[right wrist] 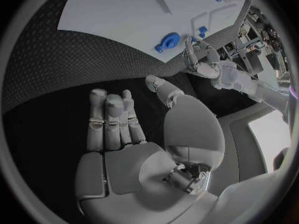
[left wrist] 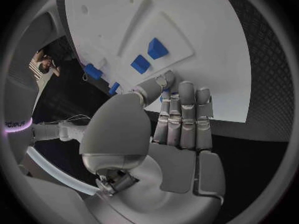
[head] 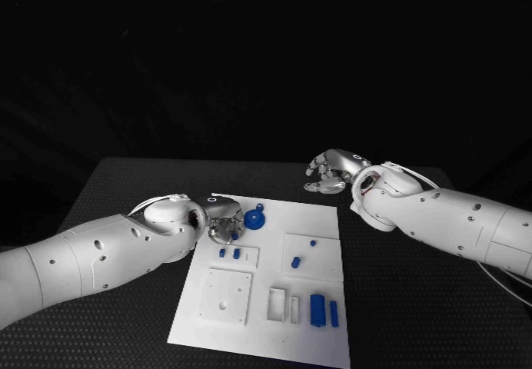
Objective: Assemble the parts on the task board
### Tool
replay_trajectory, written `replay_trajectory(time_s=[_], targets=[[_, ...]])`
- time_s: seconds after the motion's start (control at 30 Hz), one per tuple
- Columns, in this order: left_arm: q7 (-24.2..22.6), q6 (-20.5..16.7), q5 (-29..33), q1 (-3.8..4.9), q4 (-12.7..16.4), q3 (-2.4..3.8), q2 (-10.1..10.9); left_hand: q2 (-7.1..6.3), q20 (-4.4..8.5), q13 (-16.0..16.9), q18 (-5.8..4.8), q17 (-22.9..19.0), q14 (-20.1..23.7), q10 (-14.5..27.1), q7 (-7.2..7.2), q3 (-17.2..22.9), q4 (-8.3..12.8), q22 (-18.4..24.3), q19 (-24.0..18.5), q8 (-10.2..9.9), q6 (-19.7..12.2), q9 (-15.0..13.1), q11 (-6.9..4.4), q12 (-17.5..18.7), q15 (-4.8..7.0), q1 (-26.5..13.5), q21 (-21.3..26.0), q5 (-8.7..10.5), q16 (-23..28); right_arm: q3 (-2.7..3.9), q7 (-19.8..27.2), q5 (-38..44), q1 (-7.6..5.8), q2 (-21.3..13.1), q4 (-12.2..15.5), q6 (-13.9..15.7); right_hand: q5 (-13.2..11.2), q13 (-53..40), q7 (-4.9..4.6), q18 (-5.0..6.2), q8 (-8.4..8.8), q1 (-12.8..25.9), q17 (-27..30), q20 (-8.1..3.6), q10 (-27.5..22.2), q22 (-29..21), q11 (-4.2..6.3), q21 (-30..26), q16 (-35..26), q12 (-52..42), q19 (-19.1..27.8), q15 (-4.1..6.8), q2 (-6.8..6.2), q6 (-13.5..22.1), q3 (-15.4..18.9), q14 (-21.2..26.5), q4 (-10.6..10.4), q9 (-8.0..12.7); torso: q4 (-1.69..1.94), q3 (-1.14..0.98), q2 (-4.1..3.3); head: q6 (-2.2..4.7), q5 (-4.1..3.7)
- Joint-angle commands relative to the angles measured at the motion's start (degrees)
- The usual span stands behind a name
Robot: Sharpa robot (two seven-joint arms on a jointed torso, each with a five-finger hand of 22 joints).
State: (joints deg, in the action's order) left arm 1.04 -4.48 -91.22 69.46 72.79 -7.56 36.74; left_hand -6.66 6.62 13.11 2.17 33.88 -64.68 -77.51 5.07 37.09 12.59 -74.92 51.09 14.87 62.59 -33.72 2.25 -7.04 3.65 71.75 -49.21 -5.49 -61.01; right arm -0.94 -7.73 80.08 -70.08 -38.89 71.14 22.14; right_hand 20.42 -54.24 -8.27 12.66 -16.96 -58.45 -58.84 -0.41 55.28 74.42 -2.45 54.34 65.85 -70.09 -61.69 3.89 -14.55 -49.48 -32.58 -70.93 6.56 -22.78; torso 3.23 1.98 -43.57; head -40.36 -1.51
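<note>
The white task board (head: 261, 338) lies mid-table. My left hand (head: 222, 216) hovers at its far left corner, right beside a round blue part with a knob (head: 255, 221). In the left wrist view the left hand (left wrist: 181, 119) has its fingers bent and side by side, with the thumb bent across. A sliver of blue (left wrist: 164, 91) shows between thumb and fingers; whether it is held is unclear. Two small blue parts (head: 230, 252) stand in a raised plate just past the fingertips. My right hand (head: 333, 171) hangs over the black table beyond the far edge, fingers partly curled, empty.
More blue parts sit on the board: two small ones (head: 304, 254) on the right-hand plate and two long ones (head: 324, 310) near the front. A square plate with holes (head: 227, 294) lies front left. Black table (head: 432, 307) surrounds the board.
</note>
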Motion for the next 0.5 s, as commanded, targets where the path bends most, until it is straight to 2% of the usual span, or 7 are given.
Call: replay_trajectory(time_s=[0.03, 0.2, 0.3, 0.5], targets=[[-0.5, 2.6, 0.2, -0.7, -0.1, -0.54, -0.2, 0.34, 2.79, 0.0, 0.74, 0.1, -0.1, -0.4, 0.11, 0.1, 0.1, -0.7, 0.2, -0.1, 0.3, 0.1, -0.04, 0.0, 0.3, -0.4, -0.3, 0.0, -0.2, 0.02, 0.2, 0.2, 0.03, 0.0, 0.0, -0.6, -0.1, 0.1, -0.52, 2.34, 0.27, -0.1, 0.1, 0.07, 0.0, 0.0, 0.15, -0.3, -0.2, 0.1, 0.0, 0.1, 0.4, 0.1, 0.2, 0.0, 0.3, 0.1, 0.06, 0.03, 0.03, -0.09, -0.06], [-0.5, 1.5, 2.6, -0.69, -0.2, -0.53, 0.0, 0.35, 2.76, -0.2, 0.72, 0.1, 0.1, 0.0, 0.37, 0.2, 0.2, -0.9, 0.1, -0.4, -0.3, 0.4, 0.13, 0.5, 0.17, -0.6, -0.3, -0.1, -0.1, 0.02, 0.2, 0.2, 0.05, -0.1, 0.0, -0.5, -0.1, 0.1, -0.52, 2.34, 0.27, -0.1, 0.1, 0.07, 0.1, 0.0, 0.15, -0.3, -0.2, 0.0, 0.0, 0.1, 0.41, 0.1, 0.2, 0.0, 0.3, 0.1, 0.05, 0.04, 0.02, -0.02, -0.13], [-0.4, 1.5, 2.6, -0.68, -0.3, -0.53, 0.0, -0.17, 2.51, -0.5, 0.78, 0.2, 0.4, 1.1, 1.8, 0.4, 0.6, -1.0, 0.0, -2.6, -4.2, 1.6, 0.58, 1.3, -0.24, -0.5, -0.3, -0.21, -0.1, 0.02, 0.3, 0.2, 0.06, -0.2, 0.0, -0.5, -0.1, 0.1, -0.52, 2.34, 0.27, 0.0, 0.1, 0.08, 0.1, 0.0, 0.15, -0.3, -0.2, 0.0, 0.0, 0.1, 0.41, 0.1, 0.2, 0.0, 0.3, 0.1, 0.14, 0.04, 0.03, 0.07, -0.28], [0.5, 2.0, 2.4, -0.68, -0.3, -0.53, 0.3, -0.68, 2.24, -0.7, 0.88, 0.3, 0.7, 1.6, 1.31, 0.5, 0.9, -1.1, -0.2, -3.2, -5.5, 2.1, 0.84, 1.8, -0.48, -0.1, -0.2, -0.16, -0.1, 0.02, 0.0, 0.2, 0.05, -0.3, -0.2, -0.7, -0.2, 0.1, -0.53, 2.34, 0.28, 0.0, 0.1, 0.08, 0.0, 0.0, 0.14, -0.3, -0.2, 0.0, 0.0, 0.09, 0.36, 0.1, 0.2, 0.0, 0.3, 0.1, 0.04, 0.06, 0.0, 0.06, -0.13]])
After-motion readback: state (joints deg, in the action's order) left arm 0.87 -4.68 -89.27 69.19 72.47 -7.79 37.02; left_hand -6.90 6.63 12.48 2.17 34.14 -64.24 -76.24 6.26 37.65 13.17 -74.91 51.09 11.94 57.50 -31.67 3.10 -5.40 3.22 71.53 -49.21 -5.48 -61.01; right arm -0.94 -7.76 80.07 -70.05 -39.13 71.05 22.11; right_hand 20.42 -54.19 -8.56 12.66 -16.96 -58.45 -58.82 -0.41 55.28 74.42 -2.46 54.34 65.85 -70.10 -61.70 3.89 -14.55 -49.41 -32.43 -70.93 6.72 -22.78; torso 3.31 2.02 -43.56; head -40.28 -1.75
